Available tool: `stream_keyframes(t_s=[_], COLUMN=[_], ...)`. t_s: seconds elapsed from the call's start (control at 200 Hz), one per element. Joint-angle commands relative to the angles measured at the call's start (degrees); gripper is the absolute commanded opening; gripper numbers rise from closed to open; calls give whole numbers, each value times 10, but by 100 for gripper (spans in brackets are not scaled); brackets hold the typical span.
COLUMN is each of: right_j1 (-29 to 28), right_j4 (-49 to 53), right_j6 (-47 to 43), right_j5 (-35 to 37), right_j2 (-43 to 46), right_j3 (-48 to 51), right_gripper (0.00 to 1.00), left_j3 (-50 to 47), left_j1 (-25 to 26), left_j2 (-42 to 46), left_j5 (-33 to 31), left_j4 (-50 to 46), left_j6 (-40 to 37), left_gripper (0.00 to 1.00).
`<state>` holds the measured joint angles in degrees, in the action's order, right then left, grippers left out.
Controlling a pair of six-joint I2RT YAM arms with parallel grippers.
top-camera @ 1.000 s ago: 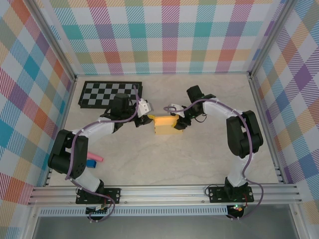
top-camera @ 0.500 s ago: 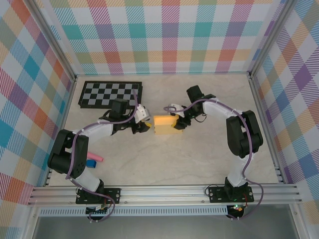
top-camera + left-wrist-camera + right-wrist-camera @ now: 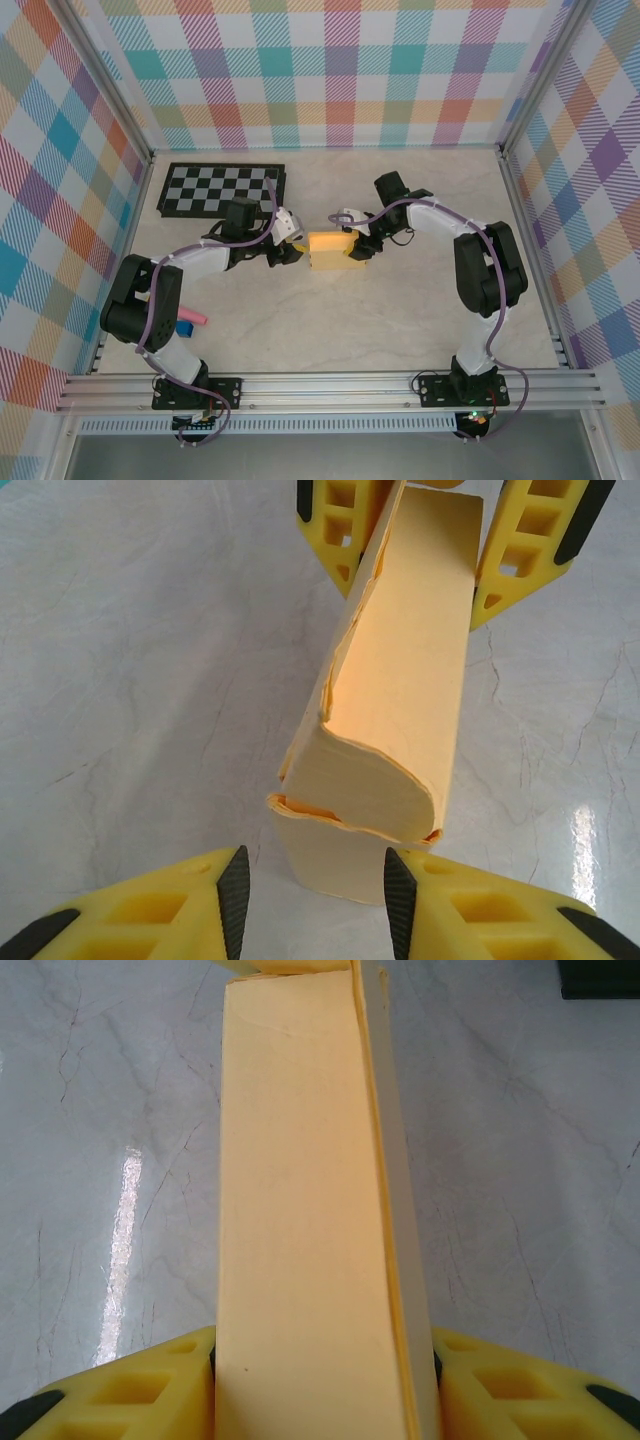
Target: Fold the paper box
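paper box (image 3: 330,250) centre, checkerboard (image 3: 215,190) back left, front free

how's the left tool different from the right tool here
The right tool is shut on one end of the paper box; the left tool stands open at the opposite end, gripping nothing. The right tool reaches in from the right, the left tool from the left. Both have yellow fingers.

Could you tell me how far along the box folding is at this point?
Done: the paper box stands as a formed rectangular body. In hand: the right gripper clamps one end, while the left gripper, jaws apart, sits at the other. Left: that end's flap bulges out, seam gaping, so it probably needs pressing shut.
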<state>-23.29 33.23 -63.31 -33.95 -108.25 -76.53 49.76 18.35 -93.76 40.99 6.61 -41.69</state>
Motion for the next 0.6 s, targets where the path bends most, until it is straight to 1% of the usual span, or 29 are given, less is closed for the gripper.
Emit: stream_keyframes(t_s=[0.0,0.345,0.595], right_j1=[-3,-3,-4], right_j4=[22,24,24], right_j6=[-1,-4,-3], right_j5=[-6,-4,-6], right_j2=[-27,-28,-29], right_j3=[7,6,6], right_gripper=[48,48,48], left_j3=[14,23,31], left_j1=[5,5,13], left_j2=[11,9,3], left_j5=[23,26,45], left_j4=[23,35,37], left_j6=[9,22,34], left_gripper=[43,44,47])
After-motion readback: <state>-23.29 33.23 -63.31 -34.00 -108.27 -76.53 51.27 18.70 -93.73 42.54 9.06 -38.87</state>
